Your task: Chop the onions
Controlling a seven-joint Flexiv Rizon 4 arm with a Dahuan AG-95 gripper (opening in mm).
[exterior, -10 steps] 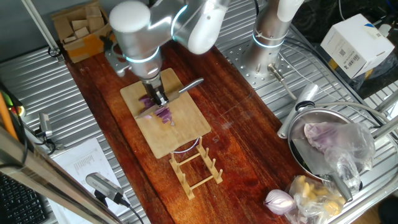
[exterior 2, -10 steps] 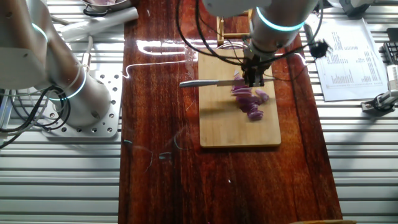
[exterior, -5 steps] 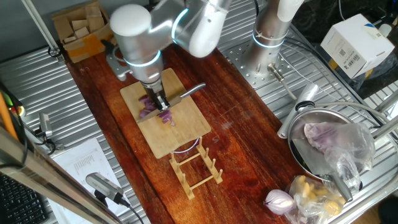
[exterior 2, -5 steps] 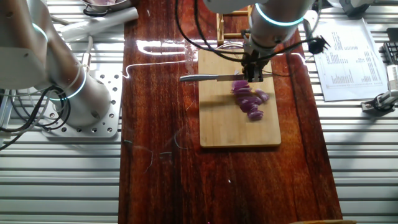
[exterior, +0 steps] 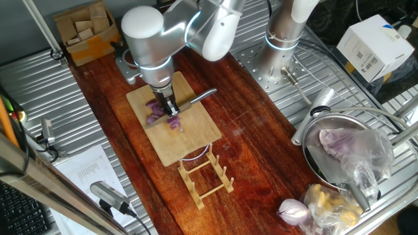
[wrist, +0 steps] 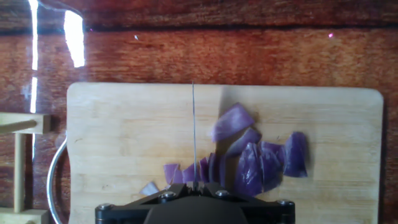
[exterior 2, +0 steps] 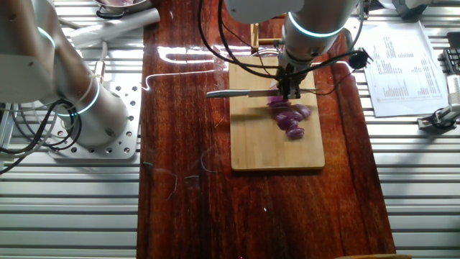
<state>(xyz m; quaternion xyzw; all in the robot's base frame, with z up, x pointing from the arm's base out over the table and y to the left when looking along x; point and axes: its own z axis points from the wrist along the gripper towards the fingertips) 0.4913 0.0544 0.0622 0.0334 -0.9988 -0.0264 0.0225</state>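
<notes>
Purple onion pieces (wrist: 255,158) lie on the wooden cutting board (wrist: 124,137), several slices fanned to the right of the blade and small bits to its left. They also show in one fixed view (exterior: 162,117) and the other fixed view (exterior 2: 290,115). My gripper (wrist: 194,186) is shut on a knife (wrist: 193,134), seen edge-on as a thin line above the board. In the fixed views the gripper (exterior: 168,106) holds the knife (exterior 2: 237,93) level over the onion pile.
A wooden rack (exterior: 206,175) stands just past the board's end. A pan (exterior: 346,153) holds a plastic-wrapped purple lump; a whole red onion (exterior: 292,209) lies nearby. The second arm's base (exterior 2: 86,115) sits beside the wooden strip.
The gripper and knife have come down slightly and shifted a little toward the rack end of the board. The onion pieces have not moved.
</notes>
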